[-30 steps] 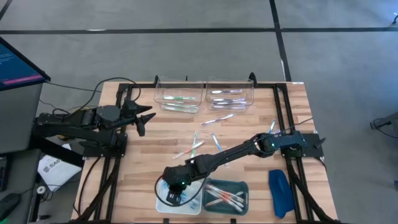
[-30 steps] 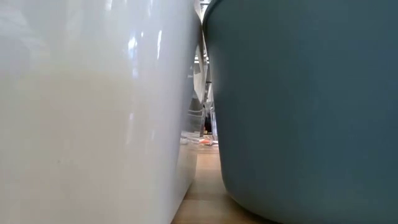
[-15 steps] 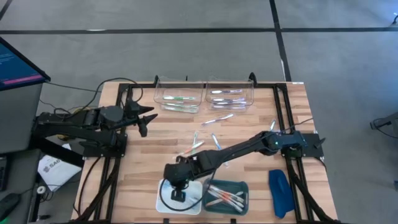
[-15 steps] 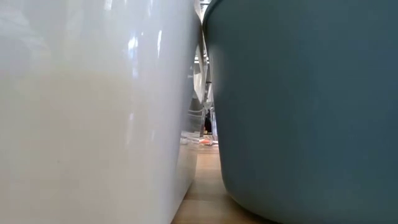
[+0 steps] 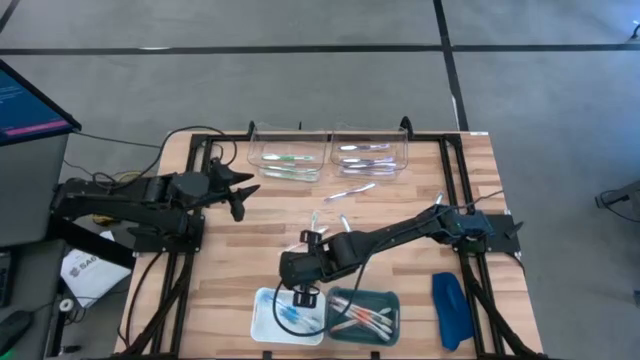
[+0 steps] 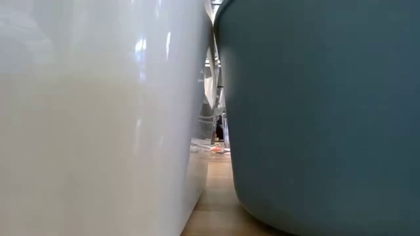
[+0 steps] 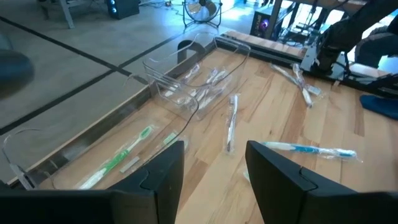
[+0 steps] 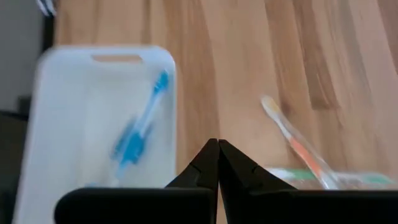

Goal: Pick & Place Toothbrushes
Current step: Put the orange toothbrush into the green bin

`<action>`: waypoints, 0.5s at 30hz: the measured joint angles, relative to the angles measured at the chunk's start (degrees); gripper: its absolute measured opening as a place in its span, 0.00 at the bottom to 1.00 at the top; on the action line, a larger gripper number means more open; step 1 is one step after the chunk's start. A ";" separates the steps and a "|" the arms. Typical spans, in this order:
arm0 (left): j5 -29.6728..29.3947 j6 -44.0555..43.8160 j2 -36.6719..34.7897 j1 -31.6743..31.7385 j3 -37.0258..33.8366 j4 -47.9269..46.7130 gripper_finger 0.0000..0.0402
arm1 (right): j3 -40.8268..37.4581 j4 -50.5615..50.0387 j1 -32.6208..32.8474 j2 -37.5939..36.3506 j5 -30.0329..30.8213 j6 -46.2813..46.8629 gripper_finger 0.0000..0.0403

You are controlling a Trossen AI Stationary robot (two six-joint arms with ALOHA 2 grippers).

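Note:
Blue toothbrushes (image 5: 288,315) lie in the white tray (image 5: 262,322) at the near edge, and one shows in the right wrist view (image 8: 140,127). Pink and orange ones (image 5: 360,318) fill the teal tray (image 5: 388,300) beside it. My right gripper (image 5: 305,296) hangs shut over the table just beyond the white tray's far edge, holding nothing. Loose toothbrushes (image 5: 349,190) lie mid-table, one orange one (image 8: 297,148) close to the trays. My left gripper (image 5: 243,190) stands open at the left, above the table (image 7: 214,177). A green toothbrush (image 7: 117,160) lies in a clear bin.
Two clear bins (image 5: 286,156) (image 5: 369,152) stand at the far edge with toothbrushes inside. A dark-blue oblong object (image 5: 450,308) lies near right. A black cable (image 7: 186,121) loops by the bins. In the low view the white tray's wall (image 6: 98,118) and the teal tray's wall (image 6: 321,111) block the view.
My right gripper has risen out of the white tray and drawn a little toward the table's right and far side, rolling its wrist, still shut. The blue toothbrushes it covered now show in the tray. My left gripper has eased slightly toward the table's right.

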 joint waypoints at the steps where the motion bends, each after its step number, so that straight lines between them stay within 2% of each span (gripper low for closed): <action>1: 0.02 0.00 0.42 0.02 0.00 0.02 0.42 | 0.00 -0.98 0.06 0.01 0.54 0.12 0.00; 15: 0.08 0.50 1.09 0.02 0.00 0.34 0.42 | -8.74 -8.44 3.27 -2.02 9.46 11.34 0.00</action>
